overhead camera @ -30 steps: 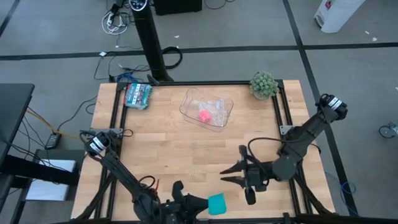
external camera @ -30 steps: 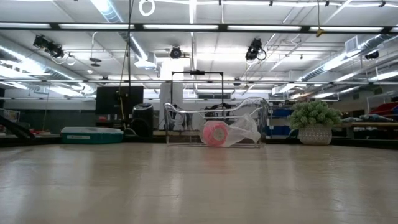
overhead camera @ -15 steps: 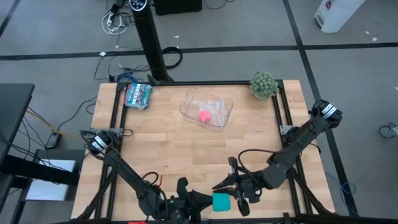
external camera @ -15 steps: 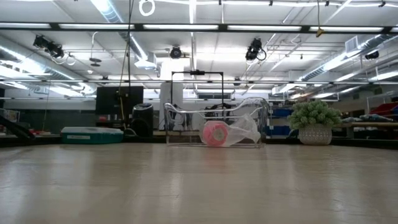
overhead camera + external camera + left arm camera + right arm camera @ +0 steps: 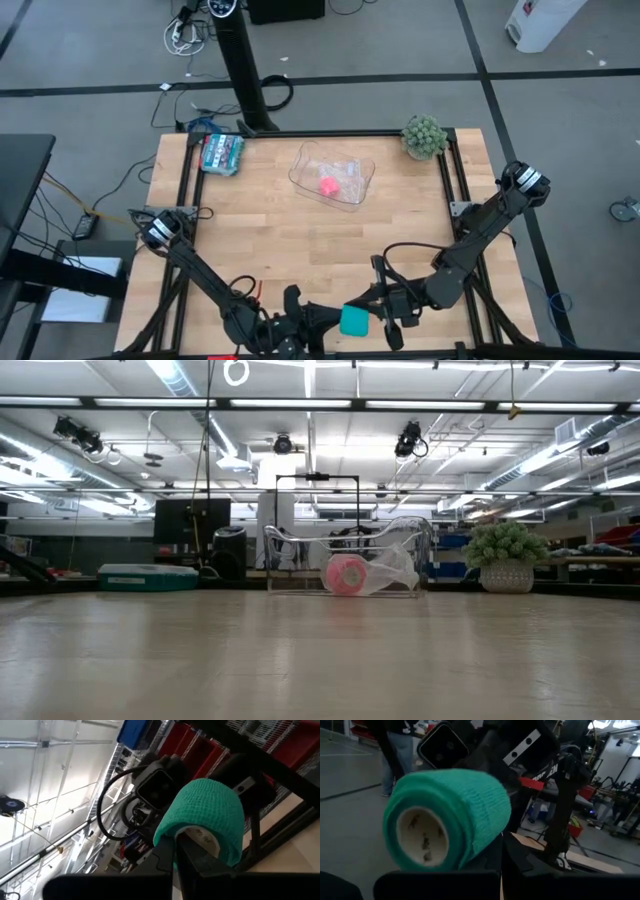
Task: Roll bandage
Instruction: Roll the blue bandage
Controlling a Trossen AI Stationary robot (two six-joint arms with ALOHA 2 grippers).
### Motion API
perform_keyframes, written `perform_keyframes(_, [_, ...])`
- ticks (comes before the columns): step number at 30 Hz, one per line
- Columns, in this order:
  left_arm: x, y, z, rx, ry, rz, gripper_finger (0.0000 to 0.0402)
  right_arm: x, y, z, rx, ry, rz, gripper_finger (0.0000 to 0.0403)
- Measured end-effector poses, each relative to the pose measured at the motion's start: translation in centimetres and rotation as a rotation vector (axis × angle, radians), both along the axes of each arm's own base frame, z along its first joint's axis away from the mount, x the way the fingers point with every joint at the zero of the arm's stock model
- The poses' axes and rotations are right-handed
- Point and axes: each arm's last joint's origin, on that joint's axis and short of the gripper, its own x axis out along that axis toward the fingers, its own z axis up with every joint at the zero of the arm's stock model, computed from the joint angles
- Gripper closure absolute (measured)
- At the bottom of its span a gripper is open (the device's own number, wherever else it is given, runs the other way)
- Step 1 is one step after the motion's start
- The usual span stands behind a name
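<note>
The bandage [image 5: 352, 320] is a compact teal roll with a pale cardboard core [image 5: 200, 837]. It hangs in the air over the table's near edge, held by my left gripper [image 5: 335, 321], which comes at it from the left. In the left wrist view the roll [image 5: 202, 815] fills the middle. My right gripper [image 5: 373, 305] is shut just to the right of the roll. In the right wrist view its fingers [image 5: 501, 847] lie close under the roll [image 5: 447, 815]. Neither gripper nor the bandage shows in the low view. My left gripper pinches the roll's wall at the open end [image 5: 172, 840], seemingly with one finger on the teal outside and one in the hollow core. The fingers come nearly level from the table's left. The roll is lifted clear, its axis about level. My right gripper lies right beside the roll's side; I cannot tell whether it touches it.
A clear plastic container [image 5: 358, 172] holding a pink roll [image 5: 328, 185] stands at the far middle. A potted plant [image 5: 424, 135] is at the far right corner and a teal-patterned packet [image 5: 222, 152] at the far left. The bare wooden tabletop [image 5: 290, 240] lies between.
My right gripper has moved toward the table's near edge and left, up to the roll, sinking a little. Its fingers, spread wide a second ago, have shut. The roll has stayed in my left gripper's hold.
</note>
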Motion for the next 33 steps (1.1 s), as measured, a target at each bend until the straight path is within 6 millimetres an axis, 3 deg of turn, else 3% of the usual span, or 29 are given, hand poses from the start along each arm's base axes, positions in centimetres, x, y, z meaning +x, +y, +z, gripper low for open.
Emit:
perform_keyframes(16, [0.4,1.0,0.3,-0.042,-0.006,0.072,0.0389,-1.2,0.4,-2.3,-0.001,0.040,-0.037,0.0401])
perform_keyframes(20, [0.2,0.8,0.3,-0.084,-0.007,0.086,0.0389,-2.7,1.1,-3.4,-0.051,0.111,-0.185,0.0402])
perform_keyframes(24, [0.4,0.9,-0.4,-0.107,0.013,0.079,0.0389,-5.7,1.5,-2.6,-0.145,0.087,-0.373,0.0402])
perform_keyframes(29, [1.0,1.7,-1.8,-0.213,0.013,0.067,0.0389,-7.1,-0.1,-3.1,-0.128,0.132,-0.398,0.0400])
perform_keyframes(33, [1.8,2.9,-3.8,-0.269,0.069,0.132,0.0389,-7.8,-2.2,-5.2,-0.027,0.198,-0.401,0.0399])
